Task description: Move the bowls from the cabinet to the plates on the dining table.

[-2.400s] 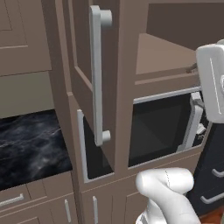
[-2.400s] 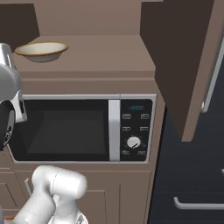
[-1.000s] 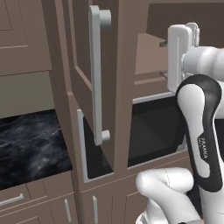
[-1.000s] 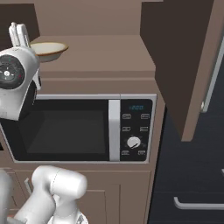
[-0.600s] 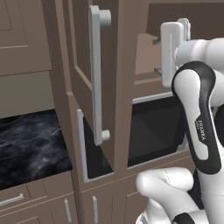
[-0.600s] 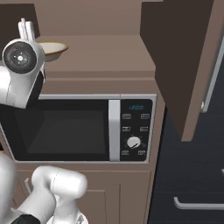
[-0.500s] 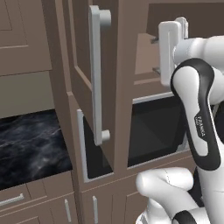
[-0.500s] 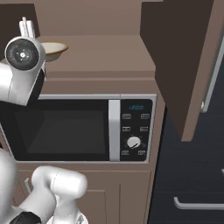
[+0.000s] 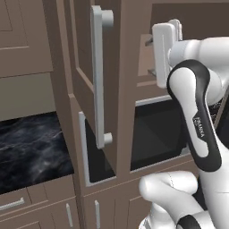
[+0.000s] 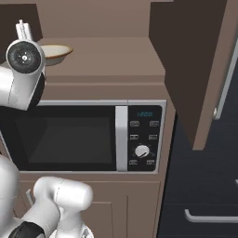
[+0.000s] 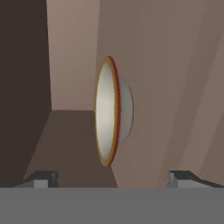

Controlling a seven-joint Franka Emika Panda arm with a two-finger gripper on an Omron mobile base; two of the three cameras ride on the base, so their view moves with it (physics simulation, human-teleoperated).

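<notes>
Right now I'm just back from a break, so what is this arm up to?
The arm has reached into the open cabinet above the microwave. Its claw is open, pointed at the cream bowl on the shelf, not touching it. Nothing is held yet.

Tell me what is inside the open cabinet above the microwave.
One cream bowl with a tan-brown rim sits on the cabinet shelf. The arm covers the shelf's left end, so anything there cannot be seen.

Arm raised, elbow bent; gripper [image 11: 111, 177] wide apart, holding nothing.
</notes>
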